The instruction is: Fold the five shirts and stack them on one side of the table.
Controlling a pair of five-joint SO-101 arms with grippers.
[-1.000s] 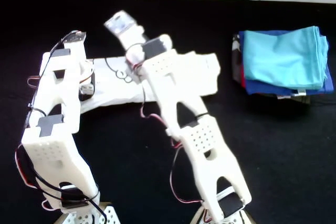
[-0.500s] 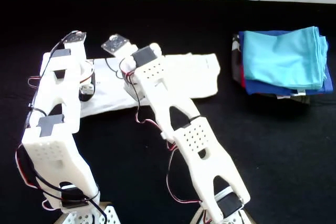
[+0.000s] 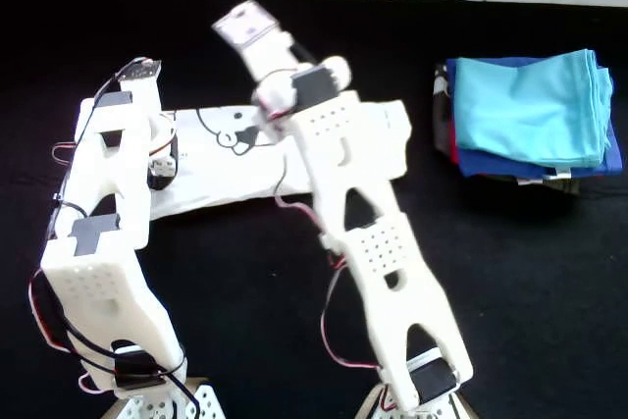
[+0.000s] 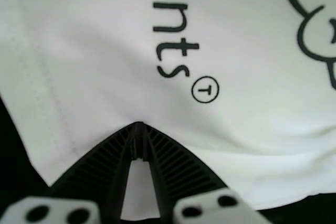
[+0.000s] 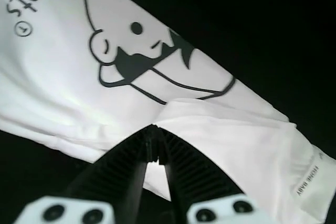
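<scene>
On the left half of the black-covered bench (image 3: 520,272), set back from its near edge, a flat white cloth shirt (image 3: 216,172) with a black printed drawing and lettering lies spread sideways and partly folded. The step in hand looks like smoothing the folded shirt with the closed right end effector. The left end effector (image 4: 137,129) rests on the cloth at the end nearest the bench's left edge, jaws clenched tip to tip; I cannot tell whether cloth is caught between them. It serves best as an anchor, pressing down so the body does not drag. Farther in, the right end effector (image 5: 152,129) is clenched and hangs empty above a turned-over flap whose inner label shows. That flap should lie flat and square to the hem, since slack cloth wrinkles. Toward the far right corner sits the stack of folded shirts (image 3: 530,105), light blue on top, well apart from the white one; the finished fold should match its outline.
</scene>
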